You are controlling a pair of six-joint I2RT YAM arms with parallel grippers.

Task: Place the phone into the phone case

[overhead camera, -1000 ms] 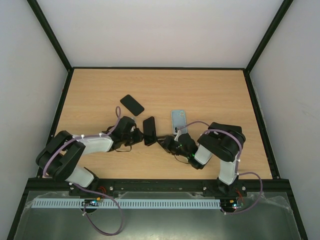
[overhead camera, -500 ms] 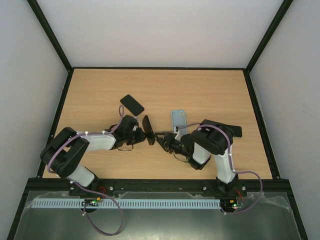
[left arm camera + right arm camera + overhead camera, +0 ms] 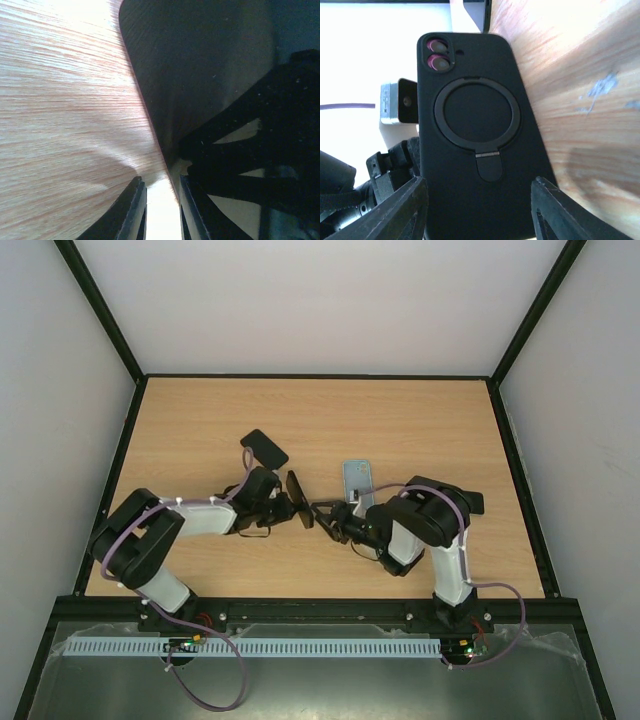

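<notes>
The black phone case [image 3: 297, 498] with a ring stand on its back stands on one long edge on the table, between my two grippers. In the right wrist view the case [image 3: 470, 110] shows its back, with pinkish camera openings at the top. My right gripper [image 3: 318, 512] is open, its fingers spread about as wide as the case [image 3: 477, 185], just in front of its back. My left gripper [image 3: 285, 506] is nearly shut, with the case's dark edge [image 3: 200, 75] running down against one finger [image 3: 160, 182]. A black phone [image 3: 263, 448] lies flat further back.
A light blue-grey flat object [image 3: 357, 478] lies on the wooden table [image 3: 420, 430] just behind my right gripper. Black frame rails [image 3: 510, 470] border the table on the left, right and back.
The case has risen from flat on the table to standing on edge. My left gripper has moved slightly right. My right gripper has opened wider.
</notes>
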